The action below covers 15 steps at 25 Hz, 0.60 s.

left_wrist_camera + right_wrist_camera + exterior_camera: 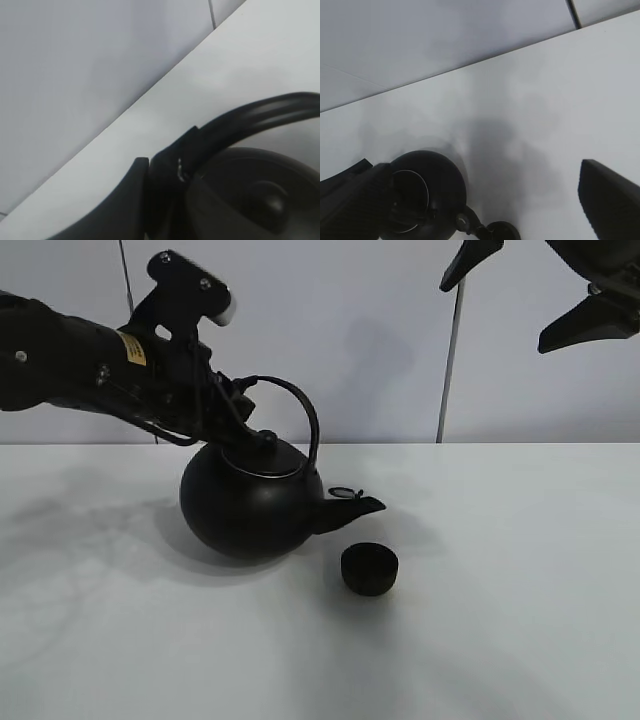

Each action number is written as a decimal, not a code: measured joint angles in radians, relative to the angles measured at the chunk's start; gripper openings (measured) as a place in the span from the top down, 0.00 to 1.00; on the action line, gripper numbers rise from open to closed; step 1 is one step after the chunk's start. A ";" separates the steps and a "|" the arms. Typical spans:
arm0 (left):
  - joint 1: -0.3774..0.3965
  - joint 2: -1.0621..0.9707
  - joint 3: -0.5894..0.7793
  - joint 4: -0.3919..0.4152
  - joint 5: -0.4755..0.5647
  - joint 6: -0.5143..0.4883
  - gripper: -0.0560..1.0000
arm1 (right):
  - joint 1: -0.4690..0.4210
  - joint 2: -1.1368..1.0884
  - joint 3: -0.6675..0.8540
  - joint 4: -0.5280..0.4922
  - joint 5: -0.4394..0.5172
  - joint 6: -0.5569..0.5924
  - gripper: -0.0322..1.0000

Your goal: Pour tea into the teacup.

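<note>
Item: teacup [369, 568], small, round, matte black, without a handle; it stands upright on the white table [520, 620], slightly right of the table's middle in the high view and just in front of the kettle's spout [358, 506]. Item: kettle [250, 505], large, round, black, with an arched handle [300, 405] and a lid [262, 456] bearing a small knob; the body leans toward the cup, the spout tip reaching out above the cup's far rim without touching it (whether the kettle's base rests on the table or is raised a little off it cannot be told). Item: left gripper [235, 402], reaching in from the left at the end of a dark arm; its jaws are closed tight around the kettle's handle near the end away from the spout, and the left wrist view shows the dark fingers [137, 187] pressed against the curved bar with the lid just below. Item: right gripper [492, 318], high at the upper right of the high view, well apart from kettle and cup; its jaws are spread wide with nothing between them, and its wrist view shows the two black fingers [610, 200] at either side, with the kettle and the cup on the table far below. Setting: a plain pale wall [380, 330] with a thin dark vertical seam stands behind the table; soft shadows lie on the table beside the kettle and the cup.
</note>
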 joint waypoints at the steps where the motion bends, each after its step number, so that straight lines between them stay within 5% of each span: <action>1: 0.000 -0.005 0.001 -0.026 0.002 0.000 0.84 | 0.000 0.000 0.000 0.000 0.000 0.000 0.30; 6: 0.000 -0.067 0.059 -0.177 -0.032 0.025 0.84 | 0.000 0.000 0.000 0.000 0.000 0.000 0.30; 15: 0.000 -0.150 0.318 -0.407 -0.353 0.056 0.84 | 0.000 0.000 0.000 0.000 0.000 0.000 0.30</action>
